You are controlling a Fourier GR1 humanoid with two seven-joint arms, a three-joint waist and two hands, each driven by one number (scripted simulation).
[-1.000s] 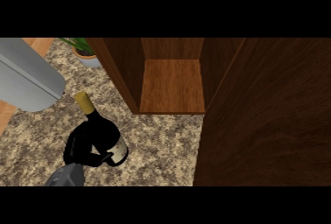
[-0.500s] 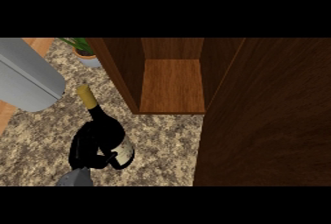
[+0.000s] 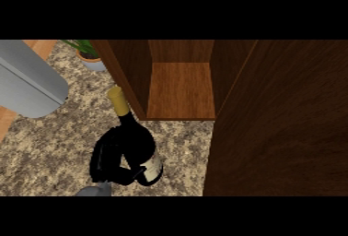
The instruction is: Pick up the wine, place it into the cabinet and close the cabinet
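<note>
The counter has a speckled stone top in beige and brown, and it fills the lower left part of the head view. On it, at about seven o'clock, the left hand is curled round the dark body of the wine bottle and grasps it. The bottle is tilted — its yellow-capped neck points to about eleven o'clock and ends just beside the front edge of the cabinet. The cabinet is made of brown wood and is open; its shelf shows at twelve o'clock. The cabinet door, dark brown, covers the whole right side from one to five o'clock. At ten o'clock lies a large grey rounded object, and at eleven o'clock stands a small potted plant — close to the cabinet's left wall.
</note>
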